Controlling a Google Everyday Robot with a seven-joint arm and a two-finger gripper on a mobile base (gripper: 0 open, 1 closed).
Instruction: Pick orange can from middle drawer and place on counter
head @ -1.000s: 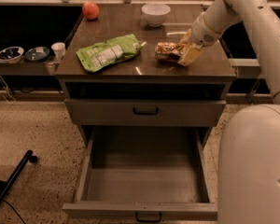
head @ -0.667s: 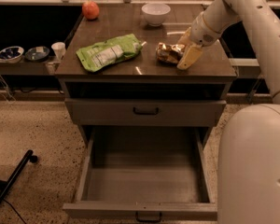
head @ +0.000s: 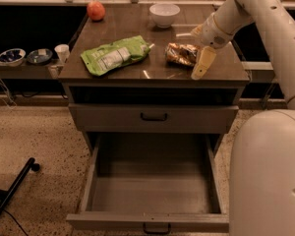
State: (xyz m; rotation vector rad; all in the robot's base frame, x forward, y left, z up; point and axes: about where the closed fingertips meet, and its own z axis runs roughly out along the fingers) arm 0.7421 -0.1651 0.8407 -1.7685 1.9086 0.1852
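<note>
Lying on its side on the right half of the bench [head: 152,73], the orange can [head: 179,53] looks already delivered, so your job is a clean retreat. Lift the gripper [head: 191,56] straight up before you swing it away, lest a finger roll the can. Its fingers stand apart, one just beside the can's near right end, the other by its far side. The arm slants down from the upper right. The middle drawer [head: 152,193] stands pulled out below.

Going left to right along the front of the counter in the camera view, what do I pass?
Green pouch → orange can → end effector, open, at the can's right side.
</note>
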